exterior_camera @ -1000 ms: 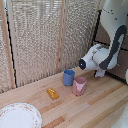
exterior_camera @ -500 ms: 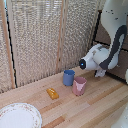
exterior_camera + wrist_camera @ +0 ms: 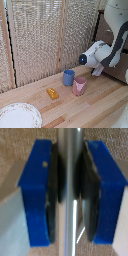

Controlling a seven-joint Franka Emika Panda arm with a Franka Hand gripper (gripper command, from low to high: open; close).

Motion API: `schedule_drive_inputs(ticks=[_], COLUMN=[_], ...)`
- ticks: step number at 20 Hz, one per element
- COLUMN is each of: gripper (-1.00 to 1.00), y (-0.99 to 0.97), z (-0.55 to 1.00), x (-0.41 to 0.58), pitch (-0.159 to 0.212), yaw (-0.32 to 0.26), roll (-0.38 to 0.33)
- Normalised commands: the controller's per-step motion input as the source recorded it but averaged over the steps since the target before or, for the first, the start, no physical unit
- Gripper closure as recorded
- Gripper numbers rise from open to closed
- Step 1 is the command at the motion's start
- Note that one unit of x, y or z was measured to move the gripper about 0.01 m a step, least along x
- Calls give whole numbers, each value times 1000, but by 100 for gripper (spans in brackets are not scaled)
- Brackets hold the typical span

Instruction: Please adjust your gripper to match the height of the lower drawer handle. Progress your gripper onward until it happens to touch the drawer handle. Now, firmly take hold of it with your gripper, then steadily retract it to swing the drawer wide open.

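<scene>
In the wrist view, my gripper (image 3: 70, 193) has its two blue-tipped fingers (image 3: 37, 193) closed on the silver drawer handle (image 3: 71, 158), a thin metal bar that runs between the dark pads. In the exterior view, the white arm reaches to the dark brown drawer (image 3: 111, 35) at the exterior view's right. There the white wrist body hides the fingers and the handle. A brown drawer surface fills the background of the wrist view.
On the wooden table (image 3: 75, 107) stand a blue cup (image 3: 68, 77) and a pink cup (image 3: 79, 86). A small orange block (image 3: 52, 93) and a white patterned plate (image 3: 19, 116) lie nearer the exterior view's left. A pale slatted screen (image 3: 45, 35) stands behind.
The arm and wrist have shifted and tilted a little across the frames. The cups, block and plate have not shifted.
</scene>
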Motion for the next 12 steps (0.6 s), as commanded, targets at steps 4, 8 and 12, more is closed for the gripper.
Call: schedule_drive_inputs(ticks=[4,8,12], gripper=[100,100,100], y=[475,576,771], z=[0,0,-173], x=[129,180,248], pitch=[-120,-80,-55], yaw=[26,17,22], roll=[331,294,146])
